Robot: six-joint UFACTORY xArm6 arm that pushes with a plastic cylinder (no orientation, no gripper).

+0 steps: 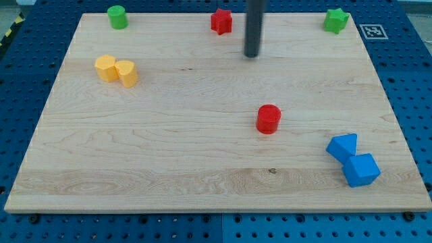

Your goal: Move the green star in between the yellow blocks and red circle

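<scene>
In the one camera view, your rod ended at my tip [252, 55], near the counter's [169, 169] top edge; there was no claw to open or close, only that bare end, touching nothing. The green star [335, 20] sat in the top right corner, at about two o'clock from my tip and well apart from it. The red star [221, 21] lay just at ten o'clock. The two yellow blocks [116, 71] touched each other at the left; the red circle [268, 119] stood at six o'clock from my tip. You would likely need to get round the green star's far right side and push it towards eight o'clock.
</scene>
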